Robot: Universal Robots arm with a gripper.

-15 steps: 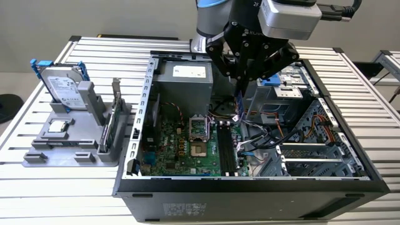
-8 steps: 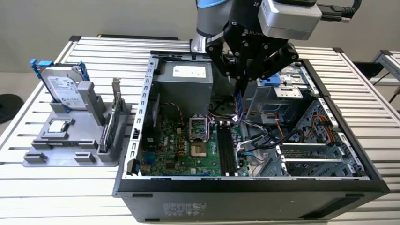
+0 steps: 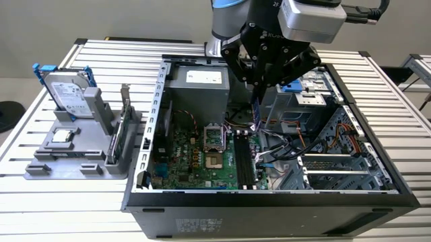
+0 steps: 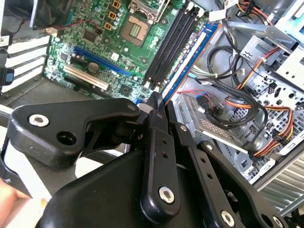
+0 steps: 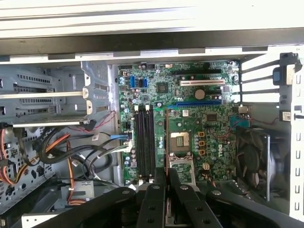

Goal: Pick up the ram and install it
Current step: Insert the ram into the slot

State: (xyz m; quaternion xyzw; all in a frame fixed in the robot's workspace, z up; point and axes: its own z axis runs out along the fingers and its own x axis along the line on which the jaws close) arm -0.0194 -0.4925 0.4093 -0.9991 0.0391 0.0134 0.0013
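My gripper (image 3: 257,98) hangs inside the open computer case (image 3: 155,126) and is shut on the ram (image 3: 257,117), a slim bluish stick pointing down from the fingers. In the second wrist view the ram (image 4: 190,59) runs out from the gripper (image 4: 156,102) alongside the black memory slots (image 4: 173,40). In the first wrist view the ram (image 5: 166,142) shows edge-on as a thin line ahead of the gripper (image 5: 166,183), beside the slots (image 5: 145,142). It hangs above the motherboard (image 3: 195,161), just past the far end of the slots (image 3: 244,161).
A grey power supply (image 3: 199,85) and a drive cage (image 3: 316,96) flank the gripper. Loose cables (image 3: 289,146) lie on the exterior view's right of the slots. Outside the case, a grey holder (image 3: 40,169) carries a hard drive (image 3: 67,93), a square processor chip (image 3: 62,135) and an upright card (image 3: 116,138).
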